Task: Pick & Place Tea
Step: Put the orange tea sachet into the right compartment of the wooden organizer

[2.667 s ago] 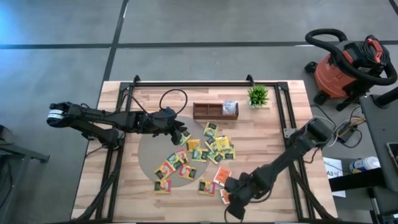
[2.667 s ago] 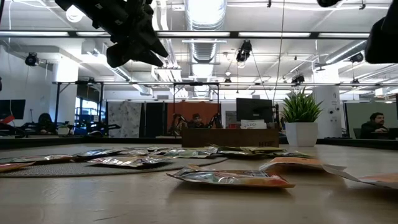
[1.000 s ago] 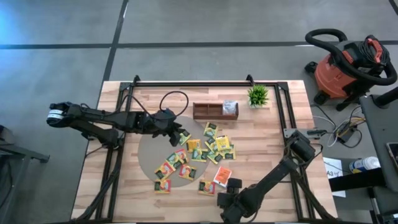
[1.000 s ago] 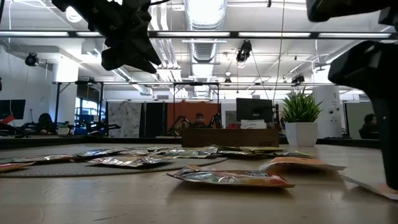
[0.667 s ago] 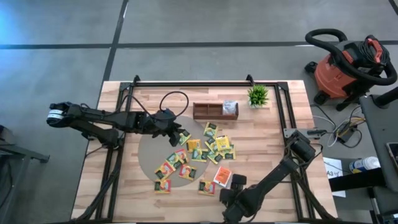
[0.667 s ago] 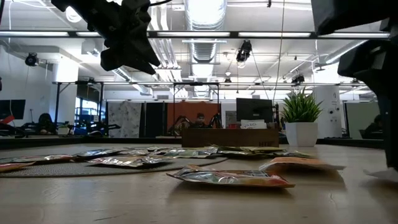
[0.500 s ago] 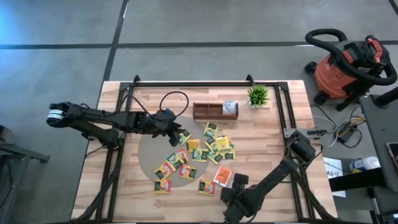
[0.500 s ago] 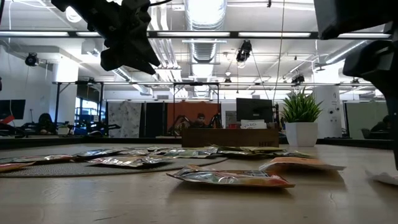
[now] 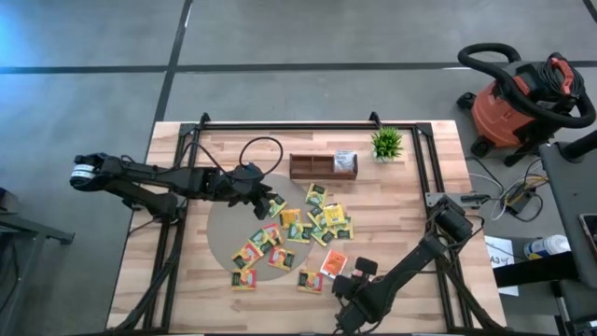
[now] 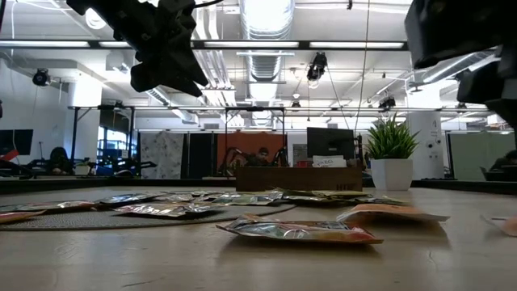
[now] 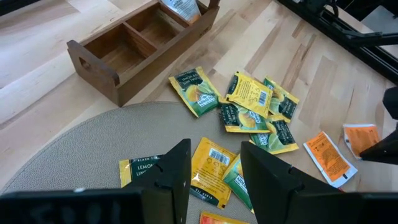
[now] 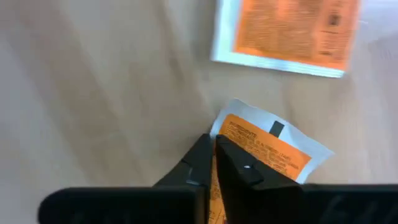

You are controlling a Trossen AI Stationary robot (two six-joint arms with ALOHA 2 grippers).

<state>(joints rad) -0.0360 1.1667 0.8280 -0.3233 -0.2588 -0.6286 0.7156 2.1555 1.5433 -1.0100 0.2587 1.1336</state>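
Several tea sachets, yellow, green and orange, lie scattered flat on the wooden table and on a grey round mat. One white-blue sachet stands in the right compartment of the brown tray. My right gripper is near the table's front edge, shut on an orange sachet. A second orange sachet lies just beyond it. My left gripper hovers open above the mat's far edge and holds nothing. My right gripper pinches the orange sachet between its two fingers at its white-edged corner. The fingers come steeply from above. The rest of the sachet stretches away from the fingertips, close over the wood; I cannot tell whether it is lifted clear.
A small potted plant stands at the far right beside the tray. A black metal frame runs round the table's edges. Bare wood shows at the front left and at the right.
My right gripper has shut on the orange sachet near the front edge. Its wrist has rolled and tipped steeper, and it has shifted slightly toward the far edge.
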